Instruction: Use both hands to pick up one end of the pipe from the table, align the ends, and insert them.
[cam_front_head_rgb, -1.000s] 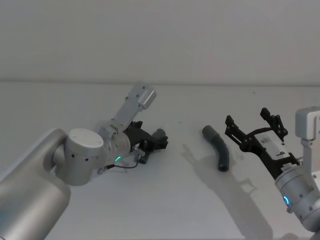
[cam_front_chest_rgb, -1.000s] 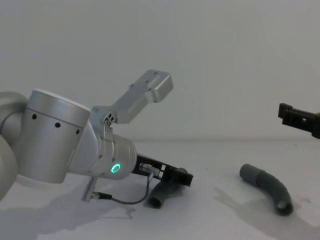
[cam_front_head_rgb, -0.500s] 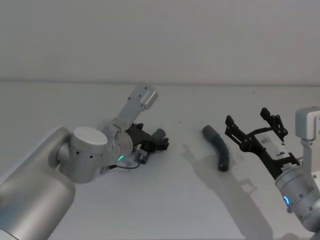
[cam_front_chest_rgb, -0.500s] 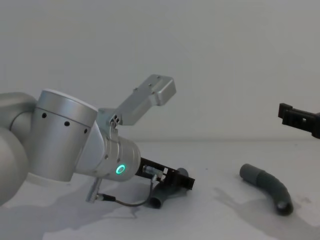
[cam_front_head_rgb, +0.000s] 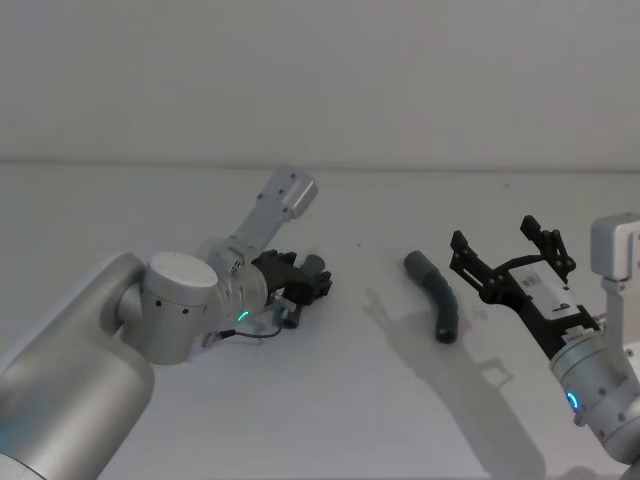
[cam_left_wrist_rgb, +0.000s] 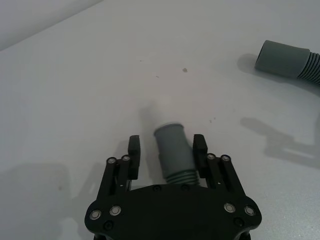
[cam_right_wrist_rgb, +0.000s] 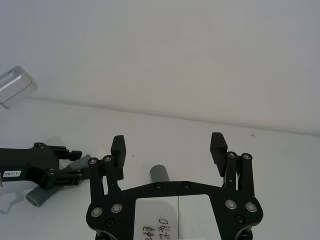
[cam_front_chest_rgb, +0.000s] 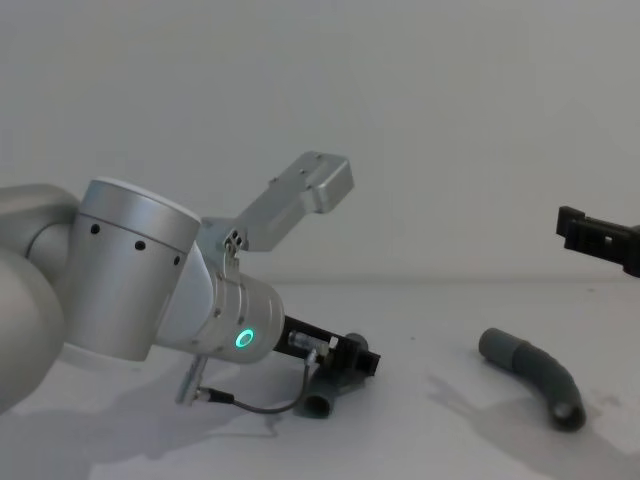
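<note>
Here the left gripper (cam_front_head_rgb: 300, 284) is low at the surface (cam_front_head_rgb: 330, 400), its jaws apart with one pipe piece (cam_left_wrist_rgb: 172, 150) between them. The long axis of this piece runs straight out from the palm, and its collar (cam_left_wrist_rgb: 168, 134) reaches just past the fingertips. The left wrist view shows a gap on one side of the piece, which the head view hides, so I judge it is not yet clamped. The right gripper (cam_front_head_rgb: 500, 238) hovers with jaws wide apart. The second piece (cam_front_head_rgb: 435, 296) lies on the surface, ahead of those jaws and lower, untouched.
</note>
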